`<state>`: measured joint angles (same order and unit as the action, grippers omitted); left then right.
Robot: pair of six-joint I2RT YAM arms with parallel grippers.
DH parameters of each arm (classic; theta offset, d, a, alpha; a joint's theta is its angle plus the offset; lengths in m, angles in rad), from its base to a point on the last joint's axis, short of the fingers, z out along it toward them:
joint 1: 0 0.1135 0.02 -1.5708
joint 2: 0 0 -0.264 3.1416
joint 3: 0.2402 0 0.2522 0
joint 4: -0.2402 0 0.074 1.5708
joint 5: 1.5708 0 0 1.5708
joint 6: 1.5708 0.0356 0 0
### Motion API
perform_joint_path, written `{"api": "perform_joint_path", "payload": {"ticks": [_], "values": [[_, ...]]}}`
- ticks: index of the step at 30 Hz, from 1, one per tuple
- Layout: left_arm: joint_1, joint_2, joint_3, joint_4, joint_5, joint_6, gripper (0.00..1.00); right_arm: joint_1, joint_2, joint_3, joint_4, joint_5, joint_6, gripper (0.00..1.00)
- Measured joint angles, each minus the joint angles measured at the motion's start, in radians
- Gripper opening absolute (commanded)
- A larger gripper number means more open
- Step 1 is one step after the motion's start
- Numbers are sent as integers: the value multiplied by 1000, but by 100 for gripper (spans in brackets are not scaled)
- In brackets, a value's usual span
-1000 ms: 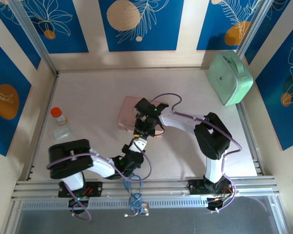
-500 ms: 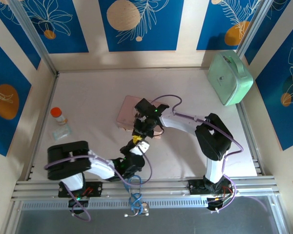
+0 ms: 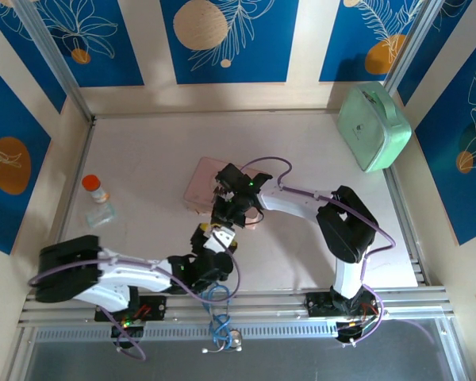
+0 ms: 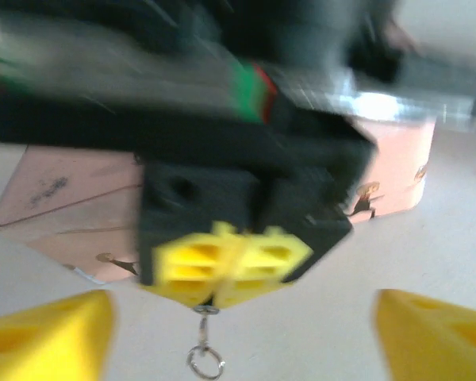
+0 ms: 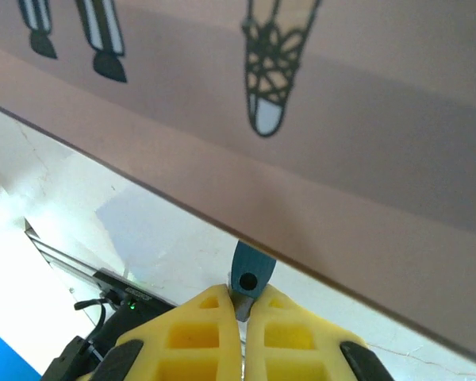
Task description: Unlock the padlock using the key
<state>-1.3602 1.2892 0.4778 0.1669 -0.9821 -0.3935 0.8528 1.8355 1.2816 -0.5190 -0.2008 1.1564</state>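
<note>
While right gripper (image 5: 242, 308) pinches key (image 5: 249, 274), pale table (image 3: 143, 159) sits within blue-panelled walls (image 3: 226, 40).

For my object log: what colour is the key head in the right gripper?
Blue-teal; the key shows best in the right wrist view.

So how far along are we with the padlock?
Done: the right gripper is shut on the key, beside the pink tin. In hand: the left gripper, open, faces it; a small ring hangs under the right gripper. Left: I see no key in the lock, so inserting and turning remain.
</note>
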Motion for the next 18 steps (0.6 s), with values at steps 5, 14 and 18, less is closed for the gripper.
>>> {"api": "perform_joint_path", "payload": {"ticks": [5, 14, 18], "values": [[4, -327, 82, -330, 19, -220, 100, 11, -15, -37, 37, 34, -31, 0], [222, -492, 201, -763, 200, -452, 94, 42, -23, -70, 72, 121, -61, 11], [382, -454, 199, -758, 348, -451, 92, 53, -31, -98, 109, 158, -64, 10]]}}
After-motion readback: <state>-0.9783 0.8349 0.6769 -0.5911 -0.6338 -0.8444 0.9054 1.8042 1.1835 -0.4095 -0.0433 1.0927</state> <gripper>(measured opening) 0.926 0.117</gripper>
